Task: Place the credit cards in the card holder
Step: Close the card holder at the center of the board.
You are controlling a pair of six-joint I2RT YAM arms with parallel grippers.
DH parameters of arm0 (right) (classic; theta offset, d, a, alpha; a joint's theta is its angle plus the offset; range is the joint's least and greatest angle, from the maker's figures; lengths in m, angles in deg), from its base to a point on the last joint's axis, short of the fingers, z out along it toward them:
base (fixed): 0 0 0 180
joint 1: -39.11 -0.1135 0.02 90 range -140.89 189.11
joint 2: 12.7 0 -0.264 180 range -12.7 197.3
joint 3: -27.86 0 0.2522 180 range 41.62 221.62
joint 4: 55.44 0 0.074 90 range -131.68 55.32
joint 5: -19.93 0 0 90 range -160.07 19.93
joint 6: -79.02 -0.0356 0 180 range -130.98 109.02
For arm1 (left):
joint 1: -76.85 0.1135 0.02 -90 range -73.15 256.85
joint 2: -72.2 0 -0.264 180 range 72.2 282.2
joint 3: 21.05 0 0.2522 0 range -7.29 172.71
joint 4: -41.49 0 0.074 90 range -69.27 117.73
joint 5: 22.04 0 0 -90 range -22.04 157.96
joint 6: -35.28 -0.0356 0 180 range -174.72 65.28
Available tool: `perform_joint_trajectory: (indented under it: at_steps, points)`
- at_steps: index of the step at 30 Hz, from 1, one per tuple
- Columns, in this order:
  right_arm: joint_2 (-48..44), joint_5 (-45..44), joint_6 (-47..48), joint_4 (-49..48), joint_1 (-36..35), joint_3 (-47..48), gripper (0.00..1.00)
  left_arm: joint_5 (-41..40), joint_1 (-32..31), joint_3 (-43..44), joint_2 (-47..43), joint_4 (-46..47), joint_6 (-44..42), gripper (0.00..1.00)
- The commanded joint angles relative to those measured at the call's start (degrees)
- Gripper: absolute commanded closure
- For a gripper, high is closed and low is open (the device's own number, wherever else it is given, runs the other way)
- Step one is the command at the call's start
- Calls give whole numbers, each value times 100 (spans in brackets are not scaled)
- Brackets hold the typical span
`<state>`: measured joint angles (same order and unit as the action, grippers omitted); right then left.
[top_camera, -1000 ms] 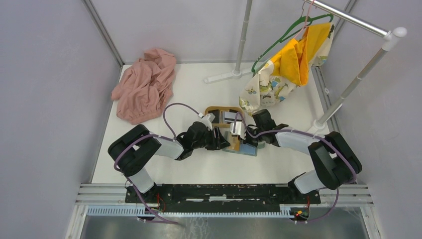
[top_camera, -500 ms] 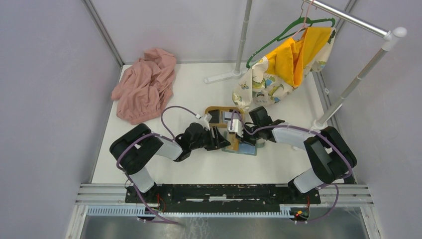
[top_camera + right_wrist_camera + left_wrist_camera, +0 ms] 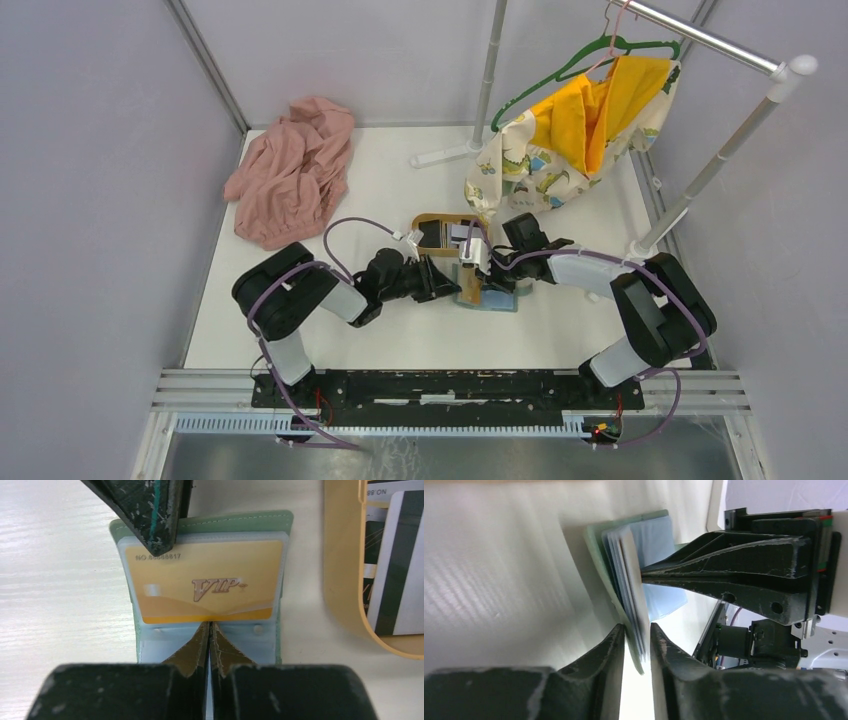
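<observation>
looking at the card holder point(image 3: 235, 519) lying open on the white table point(image 3: 400, 340), sitting just beside the light-wood tray point(image 3: 342, 595) on its near-right side, not touching it. showing a grey-green cover outside and pale blue leaves inside, fanning out edge-on in the left wrist view. carrying a gold vip card point(image 3: 210, 585) in the top clear pocket, with the card's lower edge tucked under the pocket lip. seeing the other credit cards point(image 3: 395, 555), black and grey-white, lying overlapped in the tray.

pressing the right gripper point(image 3: 209, 630) fingers fully together, resting the tips on the blue leaf right at the gold card's lower edge; not telling from these views whether pinching a leaf or just pushing down.

reaching the left gripper point(image 3: 638, 632) in from the left, fingers narrowed to a slim gap and straddling a corner of the holder's edge; not telling whether actually clamping. both grippers meeting at the holder, mid-table.

elsewhere: noting a pink cloth point(image 3: 293, 170) heaped far-left and a yellow garment point(image 3: 600, 105) hanging from the rack point(image 3: 713, 160) far-right.
</observation>
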<state>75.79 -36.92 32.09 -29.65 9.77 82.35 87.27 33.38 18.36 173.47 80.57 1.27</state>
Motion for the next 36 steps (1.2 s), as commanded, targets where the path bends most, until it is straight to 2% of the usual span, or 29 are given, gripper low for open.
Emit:
perform_joint_trajectory:
  at_steps: [1,7,10,13,20,23,25,27,30,36]
  points:
    - [-69,577,-185,246,-2,43,94,228,-35,69,82,861,360,74]
    - [-238,822,-259,212,85,36,94,157,-39,141,217,704,310,98]
    - [-355,938,-264,249,156,61,93,43,-36,105,71,429,170,98]
    - [-584,1136,-191,324,275,75,88,-170,-37,135,-394,-412,-261,98]
    - [-1108,1369,-91,467,614,109,81,-1038,-70,704,-1858,-3663,-1656,98]
    - [-1169,1428,7,727,769,285,79,-1509,-232,1253,-2092,-4911,-2155,98]
    - [-1131,1594,447,1205,880,514,78,-1739,-407,1584,-2080,-5452,-2354,98]
    - [-1057,1884,1123,1890,1032,731,77,-1909,-616,1937,-1958,-5786,-2523,98]
    - [-1067,2160,1653,2320,1200,840,77,-2083,-875,2245,-1709,-5907,-2611,98]
    - [-1310,2275,1716,2294,1478,796,76,-2213,-1296,2998,-1028,-6134,-2683,97]
